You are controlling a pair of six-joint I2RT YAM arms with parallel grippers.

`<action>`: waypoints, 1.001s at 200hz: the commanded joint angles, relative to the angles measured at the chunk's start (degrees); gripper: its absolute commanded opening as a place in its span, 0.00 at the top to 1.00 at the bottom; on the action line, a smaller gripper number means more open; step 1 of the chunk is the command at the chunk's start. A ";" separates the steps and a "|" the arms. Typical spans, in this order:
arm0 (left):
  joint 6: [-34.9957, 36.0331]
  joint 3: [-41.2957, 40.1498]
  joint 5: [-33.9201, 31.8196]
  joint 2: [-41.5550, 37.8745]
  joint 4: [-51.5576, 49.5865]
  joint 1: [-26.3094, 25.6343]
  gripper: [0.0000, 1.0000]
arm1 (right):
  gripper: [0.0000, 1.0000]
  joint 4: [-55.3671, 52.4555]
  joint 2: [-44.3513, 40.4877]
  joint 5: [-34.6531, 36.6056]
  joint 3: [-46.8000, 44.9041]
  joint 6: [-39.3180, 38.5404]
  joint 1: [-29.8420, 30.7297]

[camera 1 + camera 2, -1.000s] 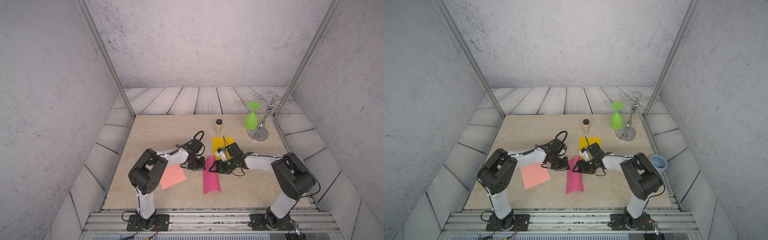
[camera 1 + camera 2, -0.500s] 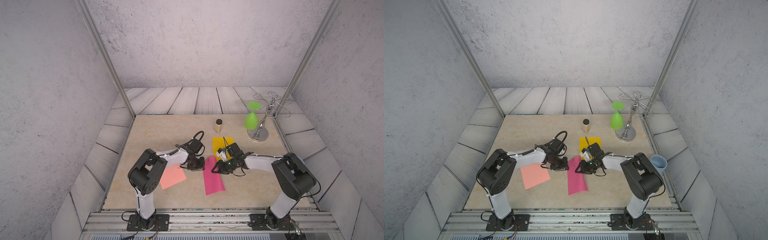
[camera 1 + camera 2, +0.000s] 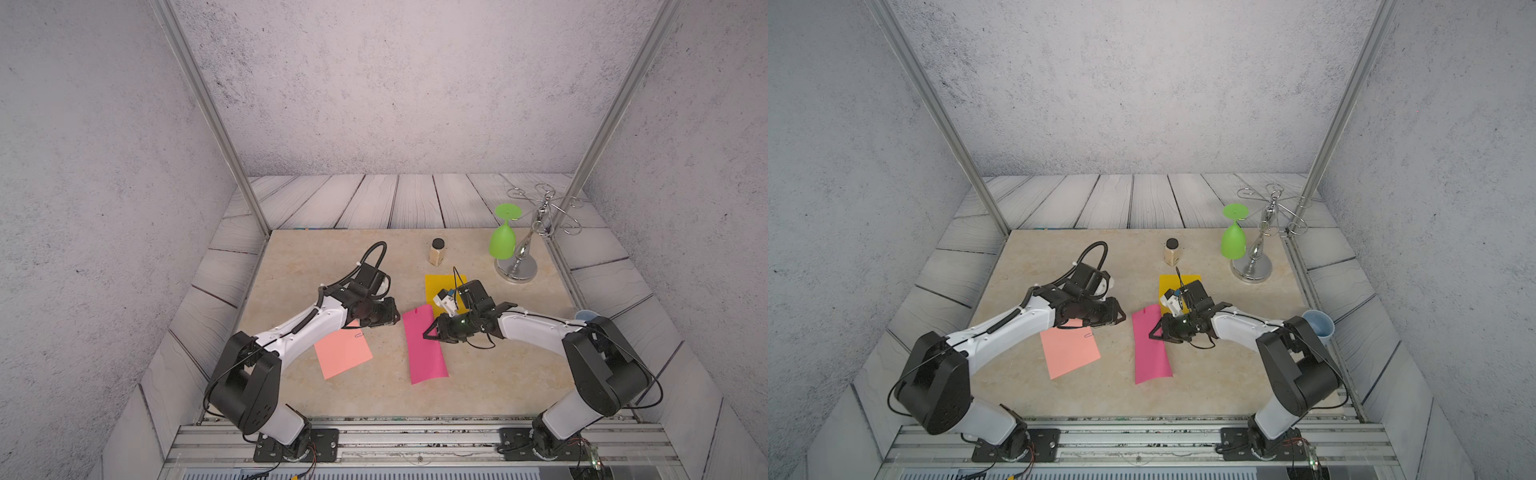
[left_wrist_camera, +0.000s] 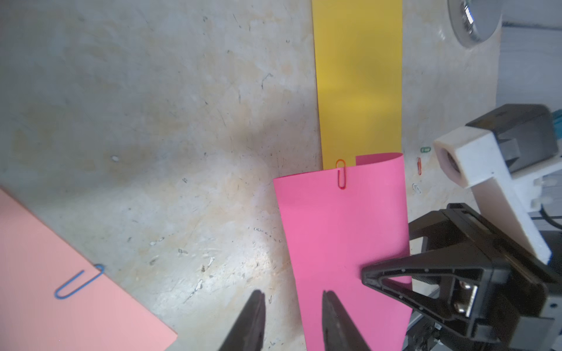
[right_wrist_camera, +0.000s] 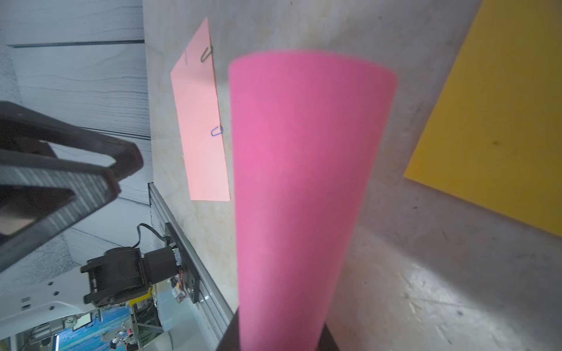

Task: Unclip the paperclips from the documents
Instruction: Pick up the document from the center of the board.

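The right end effector [image 3: 428, 333] pinches the magenta sheet [image 3: 426, 357] mid-frame, with a red paperclip [image 4: 341, 174] clipped on its upper edge. The left end effector [image 4: 292, 294] stands narrowly parted, gripping nothing. A blue paperclip [image 4: 77, 281] sits on the salmon sheet [image 3: 343, 351]. The black-lidded jar [image 3: 436, 252], upper centre, holds something tan. The blue cup [image 3: 1318, 326] is at the right edge, its contents unseen.

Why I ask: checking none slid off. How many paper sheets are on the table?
3. The salmon pink sheet lies by the left arm; the magenta sheet is mid-table, held by the right gripper; the yellow sheet lies behind it, partly covered. None seems hidden.
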 commanded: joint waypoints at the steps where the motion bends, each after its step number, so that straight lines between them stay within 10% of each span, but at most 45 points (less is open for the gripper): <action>1: 0.20 -3.01 3.77 -2.87 3.22 2.01 0.59 | 0.72 3.56 -5.11 -4.72 -0.62 3.07 -1.43; 87: -7.19 -11.51 16.56 -8.56 21.79 7.54 0.38 | 0.71 6.01 -11.36 -11.70 0.09 7.44 -3.07; 200: -13.98 -11.87 24.92 -5.91 35.69 7.64 0.39 | 0.71 13.60 -9.97 -15.11 0.83 12.28 0.20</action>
